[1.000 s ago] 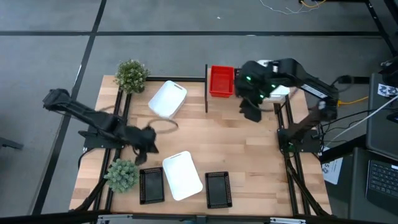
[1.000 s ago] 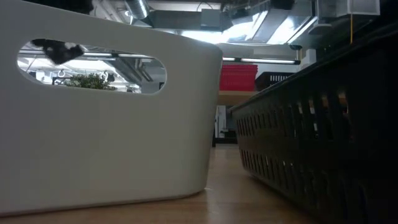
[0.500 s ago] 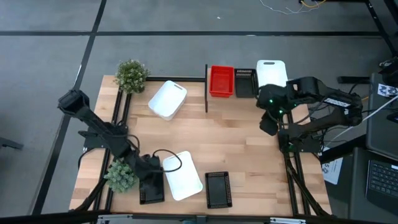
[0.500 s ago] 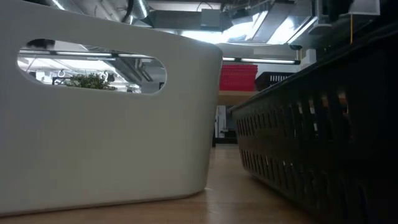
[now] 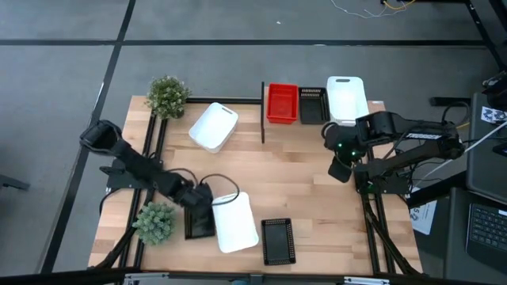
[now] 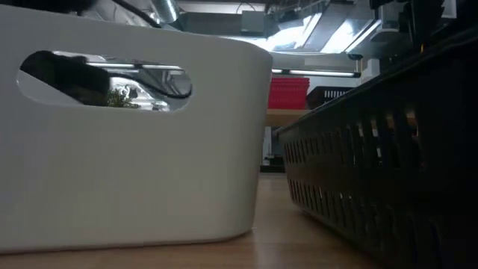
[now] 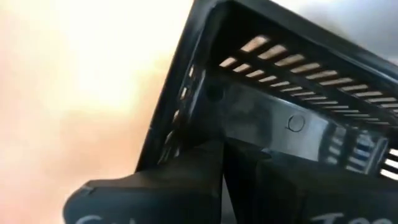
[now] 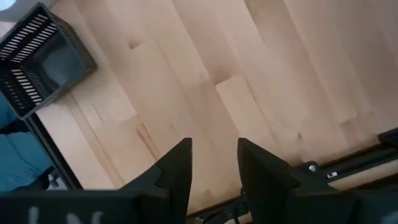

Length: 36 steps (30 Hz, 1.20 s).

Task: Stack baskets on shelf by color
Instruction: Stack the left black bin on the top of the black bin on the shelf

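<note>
Plants (image 5: 167,96) stand at the far-left and near-left corners of the table (image 5: 293,178). Left gripper (image 5: 200,207) sits low over the black basket (image 5: 199,224) at the near-left, its jaws gripping that basket's wall, as the left wrist view shows. Just beside it lies a white basket (image 5: 233,222); another white basket (image 5: 213,127) lies farther back. A second black basket (image 5: 278,241) rests near the front edge. On the shelf (image 5: 372,107), red basket (image 5: 282,104), black basket (image 5: 312,105) and white basket (image 5: 346,98) sit side by side. Right gripper (image 5: 341,166) hovers over bare table near the shelf, jaws open and empty.
</note>
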Each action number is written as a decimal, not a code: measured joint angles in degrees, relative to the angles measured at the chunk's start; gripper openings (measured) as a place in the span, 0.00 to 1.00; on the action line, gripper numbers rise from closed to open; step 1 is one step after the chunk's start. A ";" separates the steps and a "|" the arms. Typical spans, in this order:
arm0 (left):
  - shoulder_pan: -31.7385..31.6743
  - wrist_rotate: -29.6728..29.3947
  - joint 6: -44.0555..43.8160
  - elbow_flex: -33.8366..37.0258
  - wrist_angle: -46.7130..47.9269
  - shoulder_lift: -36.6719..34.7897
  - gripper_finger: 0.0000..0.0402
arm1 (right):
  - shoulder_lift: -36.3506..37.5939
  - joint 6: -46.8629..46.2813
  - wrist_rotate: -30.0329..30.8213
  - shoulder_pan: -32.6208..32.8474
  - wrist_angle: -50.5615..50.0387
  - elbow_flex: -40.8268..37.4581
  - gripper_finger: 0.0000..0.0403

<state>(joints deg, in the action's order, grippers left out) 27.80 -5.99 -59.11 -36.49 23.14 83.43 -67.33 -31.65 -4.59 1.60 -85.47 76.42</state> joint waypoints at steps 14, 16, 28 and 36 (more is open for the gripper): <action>-16.31 -6.54 31.39 -14.10 -10.10 6.08 0.00 | 0.02 0.30 0.05 2.78 3.58 0.00 0.31; -17.65 -6.58 35.03 -16.69 -12.81 8.46 0.00 | 0.02 0.30 0.05 2.85 4.14 0.00 0.31; -17.10 -9.35 34.87 -39.07 26.91 13.89 0.00 | 0.02 1.94 0.67 2.85 5.00 0.00 0.31; -12.73 -0.93 19.54 -38.48 60.62 12.96 0.00 | 0.02 3.55 7.20 2.85 4.94 0.00 0.31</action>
<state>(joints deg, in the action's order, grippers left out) 15.07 -6.92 -39.57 -74.97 83.75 96.39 -67.31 -28.10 2.61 4.45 -80.53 76.43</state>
